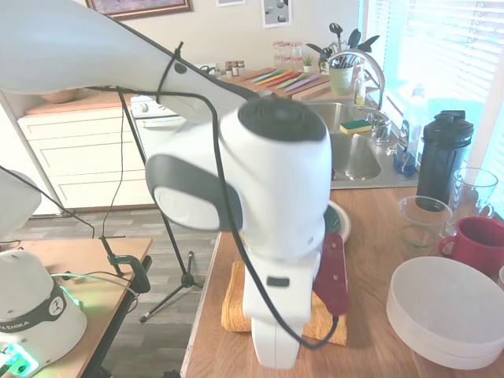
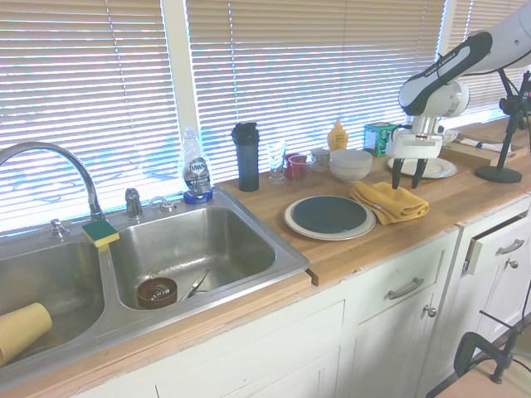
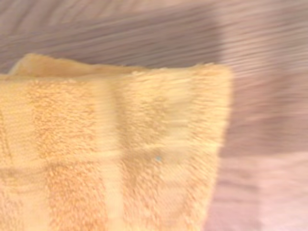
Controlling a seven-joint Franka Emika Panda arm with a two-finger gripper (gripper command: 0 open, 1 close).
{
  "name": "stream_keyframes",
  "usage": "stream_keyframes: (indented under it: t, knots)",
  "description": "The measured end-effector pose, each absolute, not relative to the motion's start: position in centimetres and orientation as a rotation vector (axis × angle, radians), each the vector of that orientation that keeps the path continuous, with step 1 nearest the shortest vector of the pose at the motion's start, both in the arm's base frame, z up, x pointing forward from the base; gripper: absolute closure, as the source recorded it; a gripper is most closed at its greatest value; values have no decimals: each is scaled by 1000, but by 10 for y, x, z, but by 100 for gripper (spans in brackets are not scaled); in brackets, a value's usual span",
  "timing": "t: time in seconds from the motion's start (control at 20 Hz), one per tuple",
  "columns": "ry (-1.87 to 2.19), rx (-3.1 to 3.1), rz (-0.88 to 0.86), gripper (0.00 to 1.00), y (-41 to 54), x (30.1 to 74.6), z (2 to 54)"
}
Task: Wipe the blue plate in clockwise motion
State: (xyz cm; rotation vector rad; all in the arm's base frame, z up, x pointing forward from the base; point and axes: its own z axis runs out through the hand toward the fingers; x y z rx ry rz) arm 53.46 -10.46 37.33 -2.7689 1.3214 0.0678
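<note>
Jaws (image 2: 407, 175) spread, empty, above yellow towel (image 2: 390, 201), blue plate (image 2: 328, 214) just beside towel

The dish soap bottle (image 2: 195, 172) reads "Dawn"; the robot base (image 1: 31, 315) shows "EMIKA".

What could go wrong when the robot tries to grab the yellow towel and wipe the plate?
1. The gripper hangs open above the folded yellow towel; it might pinch only the top layer, so the towel unfolds.
2. The blue plate sits on a cream plate, so wiping could make it slide.
</note>
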Motion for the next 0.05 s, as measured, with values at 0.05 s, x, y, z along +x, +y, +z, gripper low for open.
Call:
stream_keyframes:
  t: [0.05]
  knots:
    - [1327, -2789, 36, 0, -97, 530, 382]
